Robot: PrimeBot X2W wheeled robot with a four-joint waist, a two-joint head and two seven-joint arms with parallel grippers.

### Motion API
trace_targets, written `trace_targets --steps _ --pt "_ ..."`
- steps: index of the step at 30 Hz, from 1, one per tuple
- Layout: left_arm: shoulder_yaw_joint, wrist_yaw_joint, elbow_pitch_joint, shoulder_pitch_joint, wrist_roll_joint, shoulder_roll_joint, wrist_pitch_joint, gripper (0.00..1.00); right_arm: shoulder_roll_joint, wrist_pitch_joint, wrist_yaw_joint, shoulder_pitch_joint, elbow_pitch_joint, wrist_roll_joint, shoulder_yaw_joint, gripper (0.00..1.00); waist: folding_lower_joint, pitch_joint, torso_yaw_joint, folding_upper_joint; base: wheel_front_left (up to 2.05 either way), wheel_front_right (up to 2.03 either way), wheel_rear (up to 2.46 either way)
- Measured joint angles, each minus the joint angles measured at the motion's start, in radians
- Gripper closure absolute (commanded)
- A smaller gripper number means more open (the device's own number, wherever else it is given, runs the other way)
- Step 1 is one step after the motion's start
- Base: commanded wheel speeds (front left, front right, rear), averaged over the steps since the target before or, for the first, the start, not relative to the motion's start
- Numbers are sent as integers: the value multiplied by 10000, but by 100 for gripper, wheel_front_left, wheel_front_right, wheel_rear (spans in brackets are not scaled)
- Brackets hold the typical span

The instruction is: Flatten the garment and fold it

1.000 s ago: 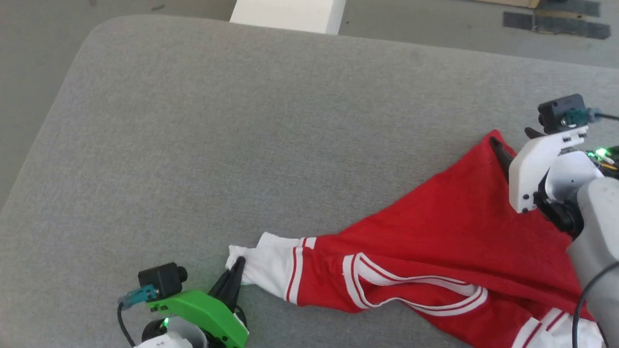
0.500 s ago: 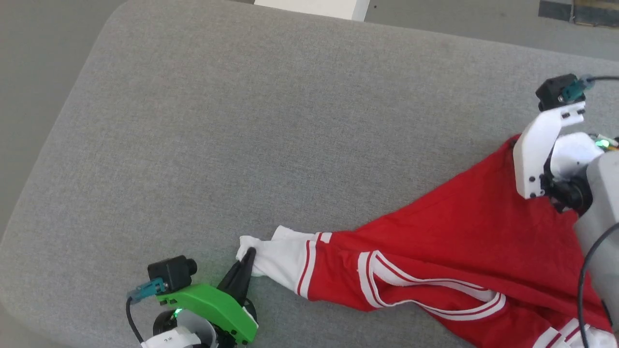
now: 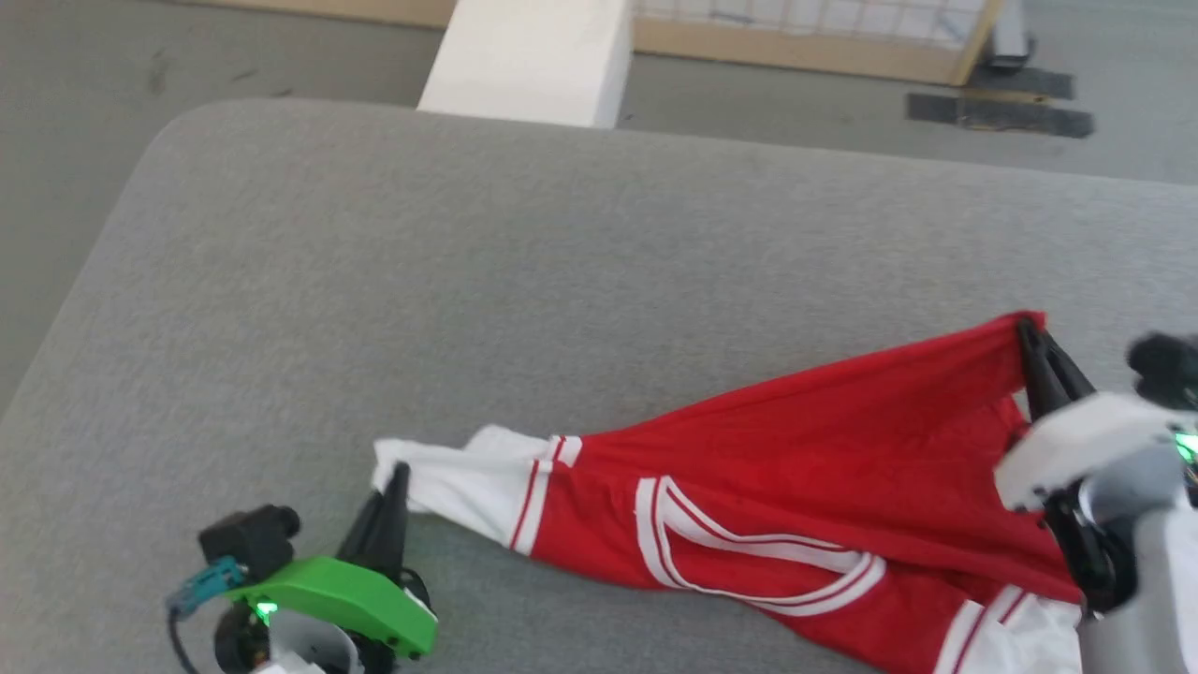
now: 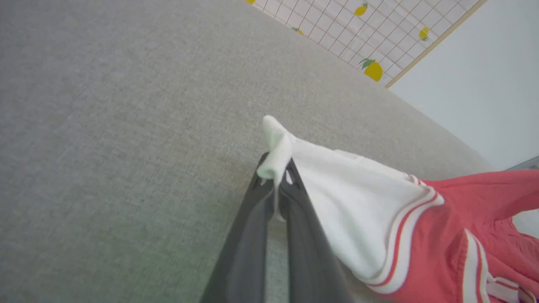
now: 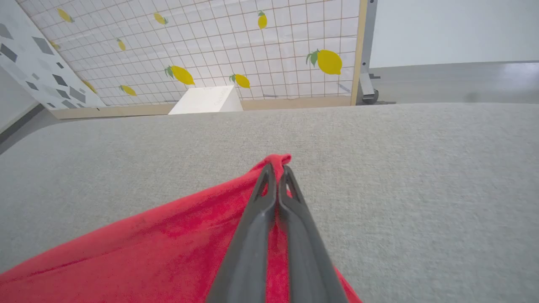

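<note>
The garment (image 3: pixel 805 477), bright red with white panels and red-and-white stripe trim, lies stretched between my two grippers across the near part of the grey table (image 3: pixel 562 262). My left gripper (image 3: pixel 398 473) is shut on its white sleeve end (image 4: pixel 278 147) at the lower left. At the right, my right gripper (image 3: pixel 1025 329) is shut on a red corner of the garment (image 5: pixel 278 162). The cloth between them is bunched and creased, and its lower right part runs out of the head view.
Grey table surface extends far and left of the garment. Beyond the far table edge stands a white block (image 3: pixel 529 61) on the floor, with a lemon-patterned grid panel (image 5: pixel 236 46) behind it. Dark tape patches (image 3: pixel 997 117) mark the floor.
My right gripper has shut on the garment's red corner. The head view has shifted, so more of the far floor shows. The left gripper keeps its hold on the white sleeve.
</note>
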Motion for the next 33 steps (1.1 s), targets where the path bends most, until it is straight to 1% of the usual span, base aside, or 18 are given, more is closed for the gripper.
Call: trace_targets --steps 4,8,12,16,20,22,25,28,33 --pt "104 29 -949 -55 362 313 -196 100 192 163 0 836 -1638 -61 -428 100 0 -291 -475 0 0 0 0" --pt "153 -6 -1881 -506 477 616 -161 100 111 867 0 977 -3074 -173 -558 100 0 -533 -901 0 0 0 0" --pt "100 -230 -2771 -1539 543 978 211 100 -535 1908 0 682 -4251 -299 -407 100 0 -735 -1304 0 0 0 0" --pt "10 -497 -3384 -2954 518 1409 729 100 -1476 2991 0 -453 -4834 -366 -63 100 0 -852 -1640 0 0 0 0" --pt "27 -692 -3722 -4485 36 1555 1160 100 -2286 3889 0 -1789 -4863 -293 359 100 0 -829 -1898 0 0 0 0" --pt "19 -775 -3741 -5223 -219 1693 1304 100 -2575 4163 0 -2464 -4725 -226 533 100 0 -725 -1970 0 0 0 0" --pt "79 -832 -3557 -6356 -673 1795 1337 100 -2847 4437 2 -3538 -4288 -130 790 100 0 -482 -2044 0 0 0 0" --pt "209 -867 -3072 -7556 -1246 1856 1457 100 -3026 4602 0 -4723 -3689 -157 1057 100 0 -153 -2124 0 0 0 0" --pt "405 -867 -1971 -9445 -1530 2128 1691 100 -3043 4592 0 -6604 -2424 -408 1528 100 0 515 -2261 0 0 0 0"
